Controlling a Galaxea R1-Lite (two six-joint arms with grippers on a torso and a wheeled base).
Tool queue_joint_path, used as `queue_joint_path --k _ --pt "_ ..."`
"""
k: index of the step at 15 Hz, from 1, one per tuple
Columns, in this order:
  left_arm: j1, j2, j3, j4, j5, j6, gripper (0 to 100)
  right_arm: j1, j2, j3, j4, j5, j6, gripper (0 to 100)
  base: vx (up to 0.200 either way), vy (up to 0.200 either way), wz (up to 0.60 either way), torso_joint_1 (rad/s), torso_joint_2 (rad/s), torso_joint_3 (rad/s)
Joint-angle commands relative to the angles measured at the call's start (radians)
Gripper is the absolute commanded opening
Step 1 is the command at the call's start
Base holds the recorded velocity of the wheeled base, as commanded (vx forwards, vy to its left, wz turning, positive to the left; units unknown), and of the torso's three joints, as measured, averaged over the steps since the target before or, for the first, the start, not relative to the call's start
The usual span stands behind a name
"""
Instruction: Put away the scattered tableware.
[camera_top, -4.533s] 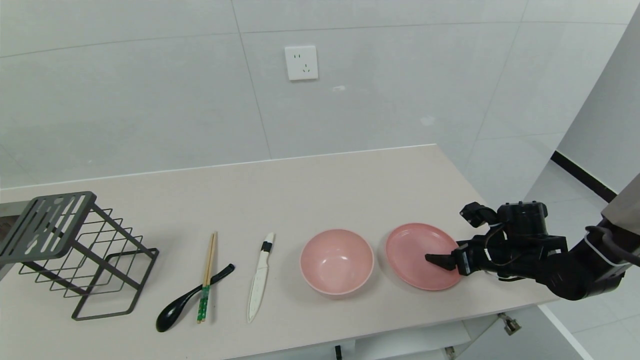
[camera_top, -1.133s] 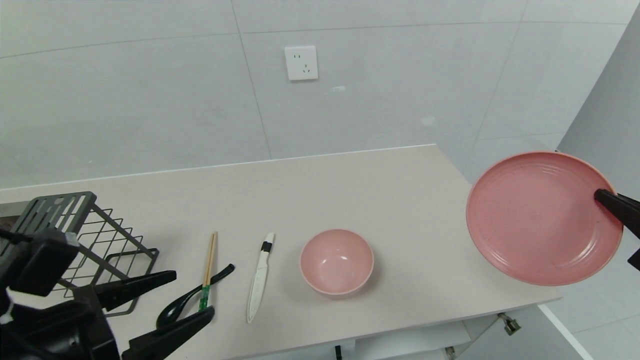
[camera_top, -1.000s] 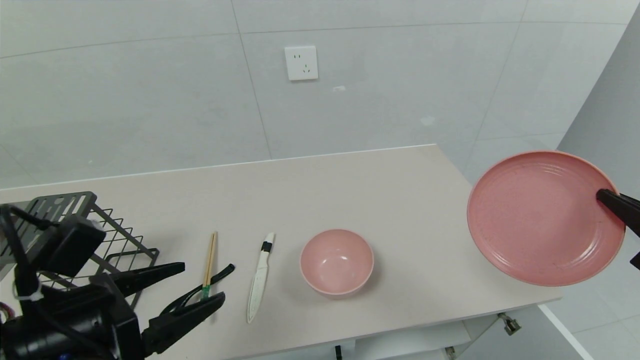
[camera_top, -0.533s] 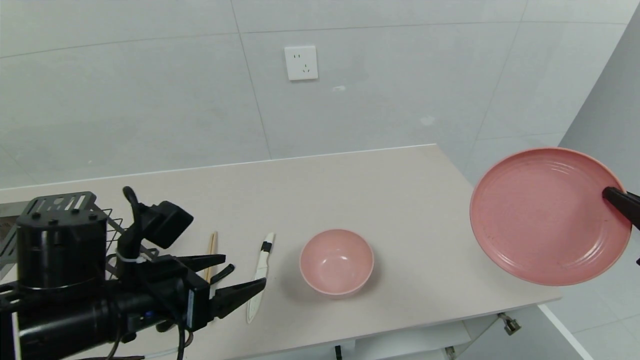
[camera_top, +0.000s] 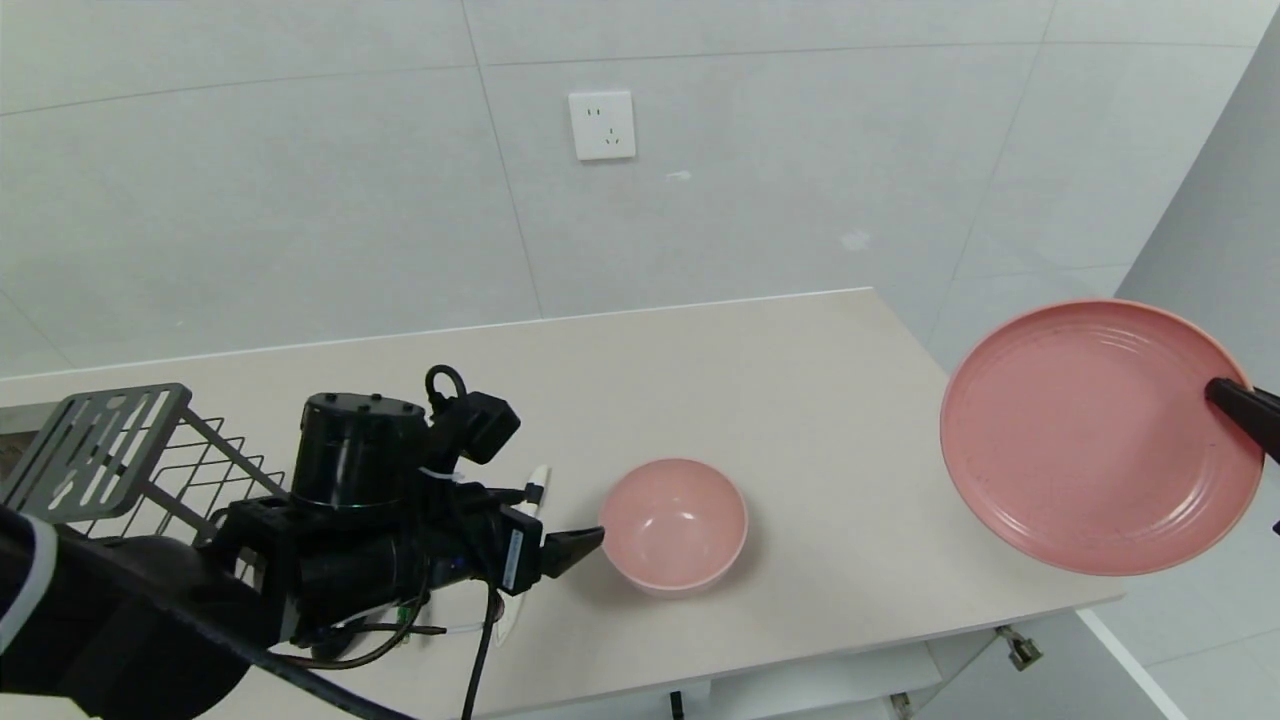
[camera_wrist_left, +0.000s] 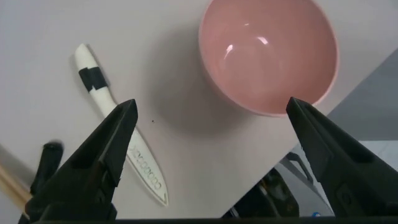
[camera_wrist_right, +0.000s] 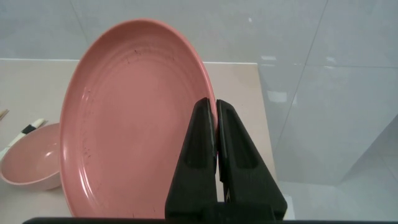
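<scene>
The left gripper (camera_wrist_left: 211, 109), opened wide, has come across to the pink bowl (camera_top: 673, 522) on the counter (camera_top: 700, 370) — likely its next grab — while the right gripper (camera_wrist_right: 216, 134) keeps the pink plate (camera_top: 1090, 435) pinched up high.

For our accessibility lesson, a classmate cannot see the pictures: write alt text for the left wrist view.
The left gripper is open, its two black fingers spread wide above a beige counter, with an empty pink bowl beyond their tips. A white knife with a black band lies on the counter beside the bowl.
</scene>
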Motion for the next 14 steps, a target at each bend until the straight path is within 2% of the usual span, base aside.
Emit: queue_joint_path --k 1,6,14 --pt "-0.004 0.071 -0.028 0.001 -0.004 0.001 100 0.002 0.007 0.004 0.000 0.001 0.000 0 0.000 0.000 0.00 0.000 0.00 0.000" --pt "-0.006 0.188 -0.088 0.000 -0.006 -0.002 100 0.000 0.006 0.002 0.000 0.001 -0.002 0 0.000 0.000 0.00 0.000 0.00 0.000" --pt "-0.023 0.341 -0.219 -0.056 -0.007 -0.033 100 0.000 0.007 0.002 0.000 0.002 -0.003 0 0.000 0.000 0.00 0.000 0.00 0.000"
